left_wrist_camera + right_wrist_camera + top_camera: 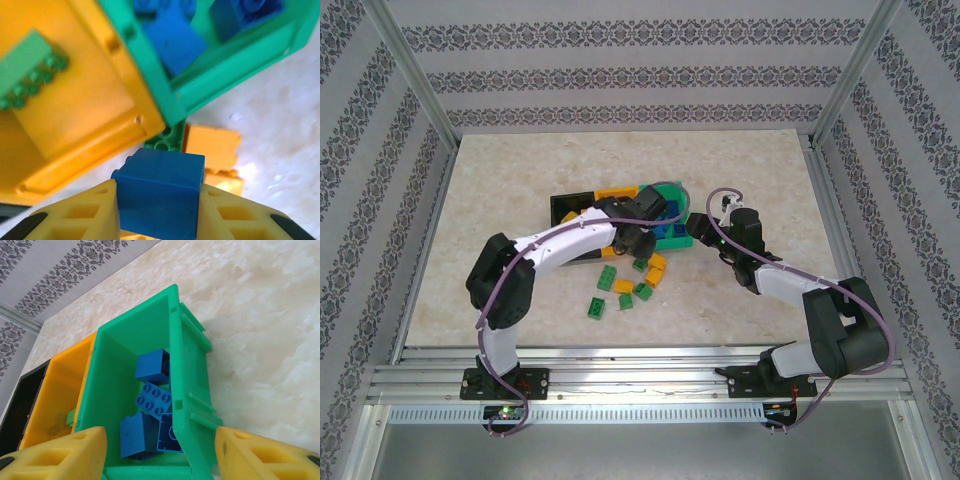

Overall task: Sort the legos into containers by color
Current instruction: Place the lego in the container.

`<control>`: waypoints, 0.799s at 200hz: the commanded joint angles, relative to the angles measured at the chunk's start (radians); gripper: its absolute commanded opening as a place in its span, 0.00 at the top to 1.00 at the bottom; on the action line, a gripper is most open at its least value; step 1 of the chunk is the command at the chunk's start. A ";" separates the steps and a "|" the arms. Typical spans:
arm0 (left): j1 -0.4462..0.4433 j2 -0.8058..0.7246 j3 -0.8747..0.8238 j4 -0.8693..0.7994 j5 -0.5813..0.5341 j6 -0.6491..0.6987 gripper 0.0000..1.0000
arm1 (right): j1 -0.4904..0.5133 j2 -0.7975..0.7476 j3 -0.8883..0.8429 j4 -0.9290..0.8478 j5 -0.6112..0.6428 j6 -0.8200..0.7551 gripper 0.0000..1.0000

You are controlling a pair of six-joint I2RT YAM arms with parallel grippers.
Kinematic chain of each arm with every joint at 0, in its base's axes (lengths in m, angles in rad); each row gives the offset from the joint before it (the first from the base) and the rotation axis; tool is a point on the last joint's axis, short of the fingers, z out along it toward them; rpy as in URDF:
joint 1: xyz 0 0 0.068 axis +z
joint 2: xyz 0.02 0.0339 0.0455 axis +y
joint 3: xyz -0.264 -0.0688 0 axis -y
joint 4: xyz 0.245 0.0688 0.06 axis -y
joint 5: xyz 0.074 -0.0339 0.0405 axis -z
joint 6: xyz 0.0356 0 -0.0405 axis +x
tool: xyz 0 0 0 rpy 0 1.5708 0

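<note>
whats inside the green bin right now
About four blue bricks lie piled in the green bin, one showing its studs. No other colour shows. Whatever sits beneath the pile is covered.

No text, label, brand mark or number is legible on the containers [120, 355], the legos [152, 365] or the worktop [520, 190]. The dark bands on the surrounding walls [620, 80] are ornamental pattern, not lettering.
</note>
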 commanded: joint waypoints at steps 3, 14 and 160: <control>0.008 0.044 0.100 -0.036 -0.030 0.038 0.64 | -0.001 -0.002 -0.010 0.031 -0.006 0.001 0.41; 0.015 0.069 0.154 -0.037 -0.025 0.041 0.63 | -0.001 -0.002 -0.010 0.030 -0.006 0.001 0.41; 0.086 0.091 0.252 -0.083 -0.007 0.071 0.29 | -0.002 0.008 -0.010 0.036 -0.010 0.002 0.40</control>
